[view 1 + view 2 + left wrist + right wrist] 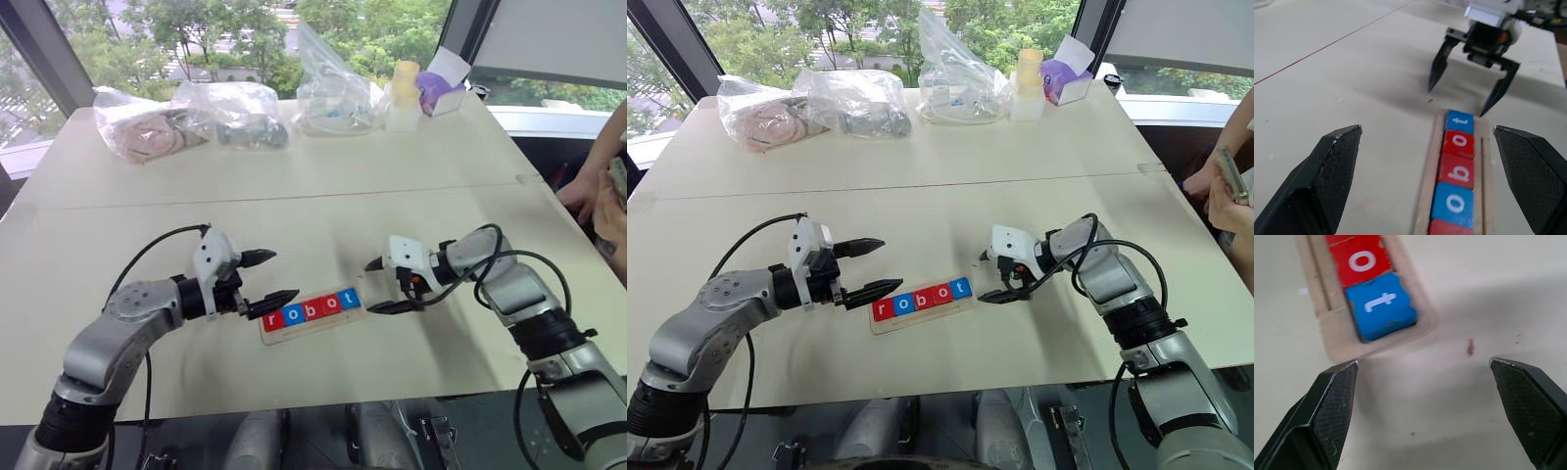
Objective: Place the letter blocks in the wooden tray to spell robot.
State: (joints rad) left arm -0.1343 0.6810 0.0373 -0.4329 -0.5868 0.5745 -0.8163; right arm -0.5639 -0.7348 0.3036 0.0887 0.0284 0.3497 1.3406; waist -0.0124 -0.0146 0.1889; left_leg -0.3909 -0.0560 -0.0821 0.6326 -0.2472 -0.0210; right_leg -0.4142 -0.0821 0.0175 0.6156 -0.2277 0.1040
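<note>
While the five letter blocks lie side by side in the wooden tray and read r, o, b, o, t, both grippers stand at its two ends with nothing in them. The tray rests on the pale desk, near the front edge, a little tilted, so its "t" end is further from the robot. The blocks go red, blue, red, red, blue. The left gripper is at the "r" end, its two black fingers spread wide apart, and one fingertip is just beside the tray corner. The right gripper is at the "t" end, pointing down toward the desk, also spread wide, and it holds nothing. At the far side of the desk there are clear plastic bags and a pale yellow bottle. A person's hand shows at the right edge.
</note>
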